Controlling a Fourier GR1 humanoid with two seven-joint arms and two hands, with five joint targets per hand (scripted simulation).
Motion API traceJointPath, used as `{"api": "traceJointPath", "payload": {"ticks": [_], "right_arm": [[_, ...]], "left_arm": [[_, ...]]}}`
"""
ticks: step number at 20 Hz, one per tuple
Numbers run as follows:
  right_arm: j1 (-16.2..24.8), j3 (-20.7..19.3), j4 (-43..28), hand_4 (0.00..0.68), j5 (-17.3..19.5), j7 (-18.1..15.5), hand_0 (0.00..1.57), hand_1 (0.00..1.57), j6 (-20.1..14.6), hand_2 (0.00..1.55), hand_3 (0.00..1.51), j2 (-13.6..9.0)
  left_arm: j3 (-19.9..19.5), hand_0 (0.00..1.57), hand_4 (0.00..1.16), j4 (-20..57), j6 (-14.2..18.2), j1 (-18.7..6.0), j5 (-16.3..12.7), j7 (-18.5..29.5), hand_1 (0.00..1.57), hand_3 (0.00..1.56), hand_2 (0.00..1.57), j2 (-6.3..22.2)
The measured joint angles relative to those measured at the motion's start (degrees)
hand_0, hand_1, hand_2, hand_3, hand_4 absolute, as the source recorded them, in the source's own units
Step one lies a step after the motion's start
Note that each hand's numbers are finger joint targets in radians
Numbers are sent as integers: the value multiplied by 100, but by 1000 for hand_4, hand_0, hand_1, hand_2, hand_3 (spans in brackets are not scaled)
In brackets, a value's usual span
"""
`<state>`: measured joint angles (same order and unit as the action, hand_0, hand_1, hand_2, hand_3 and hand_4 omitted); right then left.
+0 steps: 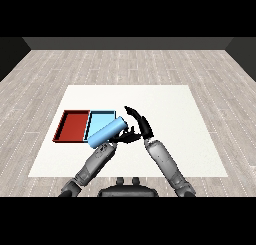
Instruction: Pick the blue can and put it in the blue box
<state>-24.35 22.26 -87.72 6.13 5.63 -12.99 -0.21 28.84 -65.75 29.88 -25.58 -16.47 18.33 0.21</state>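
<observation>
The light blue can (106,131) is tilted, its lower end towards me and its upper end to the right. It hangs over the near right corner of the light blue tray (100,120). My right hand (142,125) is at the can's upper right end, with fingers curved above that end and the thumb below it. My left forearm (95,163) reaches up under the can's lower end. The can covers most of my left hand (116,139).
The red tray (71,126) lies directly left of the light blue tray, sharing a wall with it. Both sit on the left half of the white table (170,104). Wooden floor surrounds the table.
</observation>
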Motion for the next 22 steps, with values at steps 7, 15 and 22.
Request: {"api": "traceJointPath", "payload": {"ticks": [7, 15, 22], "right_arm": [[250, -553, -477, 0, -263, 112, 0, 0, 38, 0, 0, -17], [816, -1135, -466, 0, -672, -369, 0, 0, 203, 0, 0, -94], [999, -1418, -250, 0, -1032, -659, 0, 0, 344, 0, 0, -51]], "left_arm": [[-358, 1571, 1131, -6, -176, 155, 246, -81, 1571, 1482, 1571, 174], [-875, 1571, 1138, 313, -268, 66, 503, -324, 1571, 1482, 1571, 611], [-1402, 1571, 1078, 1186, -529, -321, 649, -731, 1571, 1477, 1571, 1255]]}}
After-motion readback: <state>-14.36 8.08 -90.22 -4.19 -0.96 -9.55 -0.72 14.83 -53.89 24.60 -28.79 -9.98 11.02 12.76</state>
